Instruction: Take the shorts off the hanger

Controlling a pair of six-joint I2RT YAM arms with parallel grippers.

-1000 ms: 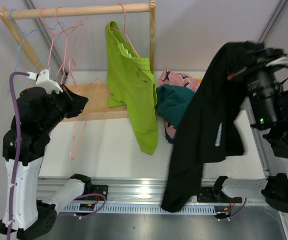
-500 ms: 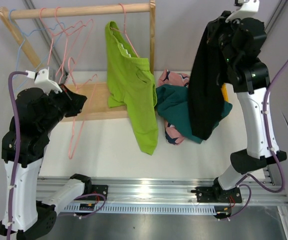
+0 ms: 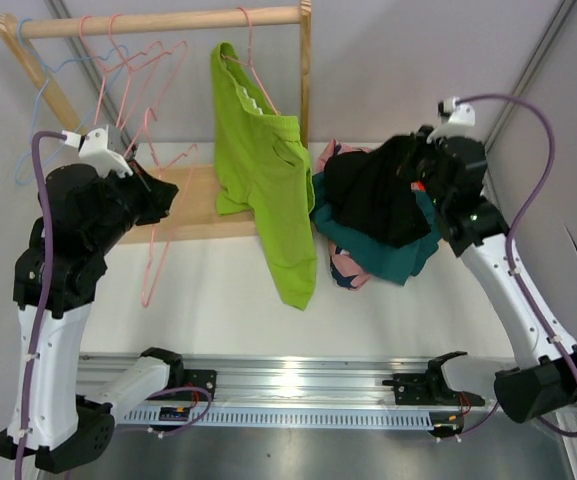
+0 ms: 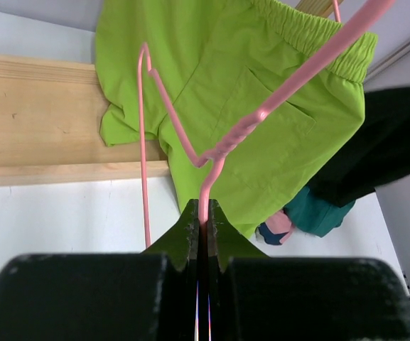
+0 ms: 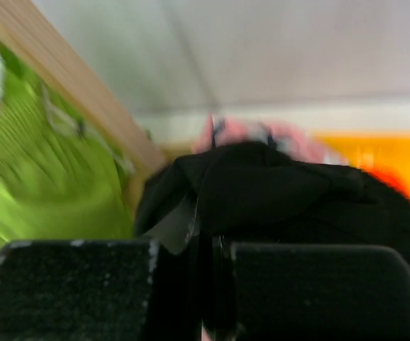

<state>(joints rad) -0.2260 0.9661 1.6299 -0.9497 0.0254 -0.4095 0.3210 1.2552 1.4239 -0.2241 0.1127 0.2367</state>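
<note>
Stretching forward, right claw [image 3: 420, 187] clamps black shorts [image 3: 373, 195]; left claw [image 4: 203, 214] pinches pink hanger [image 4: 261, 114].

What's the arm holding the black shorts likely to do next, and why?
Probably open its fingers and let go. The black shorts already lie bunched on the teal shorts and pink shorts, and the right wrist view shows black cloth pinched between the shut fingers.

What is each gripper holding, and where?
Left gripper pinches a pink hanger by the wire beside its twisted neck. Right gripper clamps a fold of the black shorts.
</note>
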